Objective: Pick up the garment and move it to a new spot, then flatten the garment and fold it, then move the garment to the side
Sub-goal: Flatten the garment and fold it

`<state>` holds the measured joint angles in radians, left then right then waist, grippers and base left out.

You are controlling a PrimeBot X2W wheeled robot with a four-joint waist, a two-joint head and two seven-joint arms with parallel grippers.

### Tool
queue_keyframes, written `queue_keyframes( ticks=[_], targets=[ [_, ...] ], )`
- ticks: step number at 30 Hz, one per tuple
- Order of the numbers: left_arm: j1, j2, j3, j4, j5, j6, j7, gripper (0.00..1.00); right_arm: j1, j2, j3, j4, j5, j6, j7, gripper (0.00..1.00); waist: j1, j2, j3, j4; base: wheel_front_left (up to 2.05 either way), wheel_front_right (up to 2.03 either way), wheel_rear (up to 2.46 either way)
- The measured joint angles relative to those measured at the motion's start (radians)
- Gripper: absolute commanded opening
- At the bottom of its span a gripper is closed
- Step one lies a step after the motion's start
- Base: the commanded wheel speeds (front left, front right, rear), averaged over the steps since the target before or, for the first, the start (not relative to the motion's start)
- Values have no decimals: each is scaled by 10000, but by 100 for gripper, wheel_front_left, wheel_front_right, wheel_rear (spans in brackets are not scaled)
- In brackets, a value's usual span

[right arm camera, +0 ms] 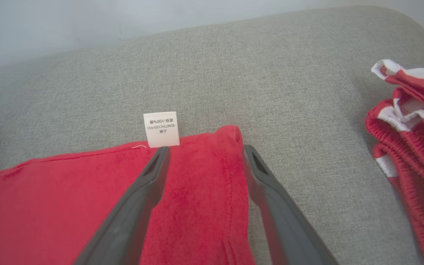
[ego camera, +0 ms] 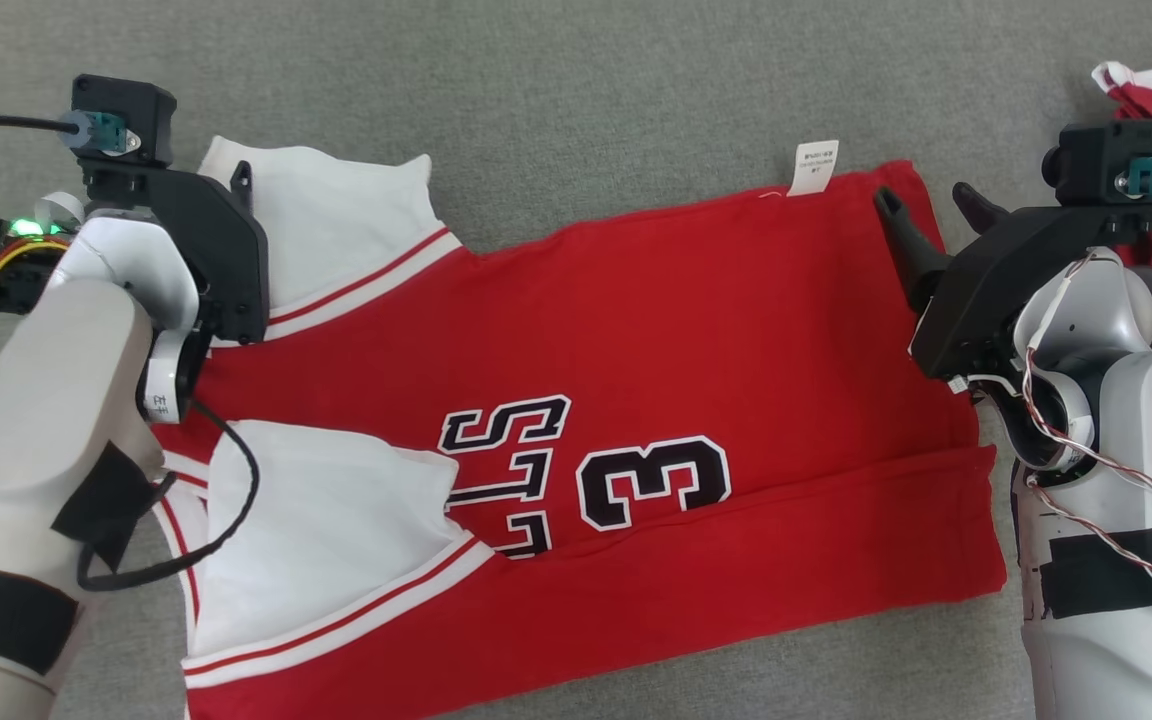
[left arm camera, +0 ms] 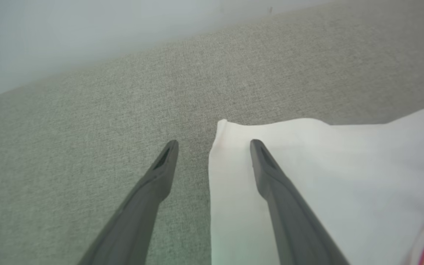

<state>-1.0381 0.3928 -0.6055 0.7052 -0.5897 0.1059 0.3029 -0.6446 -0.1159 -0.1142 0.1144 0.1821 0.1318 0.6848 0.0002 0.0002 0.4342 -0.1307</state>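
Partly folded: red jersey (ego camera: 636,330). At nine o'clock, left gripper (left arm camera: 212,144) released, straddling white sleeve (left arm camera: 326,165) edge; at three o'clock, right gripper (right arm camera: 205,150) released over hem corner (right arm camera: 230,134).

The head camera looks almost straight down on the red garment (ego camera: 636,330) from well above, taking in nearly all of it on the grey surface (ego camera: 576,70). The left wrist camera sits low and close over the garment's white sleeve (left arm camera: 326,176), sighting along the left hand (left arm camera: 214,142) toward a pale wall (left arm camera: 87,29). The right wrist camera rides low at the garment's hem corner, looking along the right hand (right arm camera: 206,148). It shares the garment's label (right arm camera: 161,129) with the head view.
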Motion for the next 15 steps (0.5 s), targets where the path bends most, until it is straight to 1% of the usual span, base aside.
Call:
queue_keyframes(
  ticks=[7,8,9,10,11,12,15],
  targets=[
    [-537,157,-176,759,297,75,165,100,2,-82,-33,159,25,0,-226,100,-1,0,294,-246,0,0,0],
    [-605,180,-186,848,311,75,245,93,2,-82,-31,171,23,0,-255,100,-1,-1,305,-270,0,0,0],
    [-656,178,-180,905,305,82,282,76,2,-81,-12,174,23,0,-263,100,-1,0,309,-293,0,0,0],
    [-688,176,-192,959,291,79,366,67,3,-75,12,174,25,0,-267,100,-1,-1,307,-314,0,0,0],
    [-703,173,-209,999,276,46,460,50,10,-69,40,171,25,0,-267,100,-2,-1,301,-336,0,0,0],
    [-712,167,-194,1028,222,-13,543,47,23,-63,54,159,25,0,-265,100,-2,-1,299,-360,0,0,0],
    [-773,121,-163,1081,12,-90,763,45,51,-58,63,98,42,0,-253,100,-3,-1,327,-414,0,0,0]
  ],
)
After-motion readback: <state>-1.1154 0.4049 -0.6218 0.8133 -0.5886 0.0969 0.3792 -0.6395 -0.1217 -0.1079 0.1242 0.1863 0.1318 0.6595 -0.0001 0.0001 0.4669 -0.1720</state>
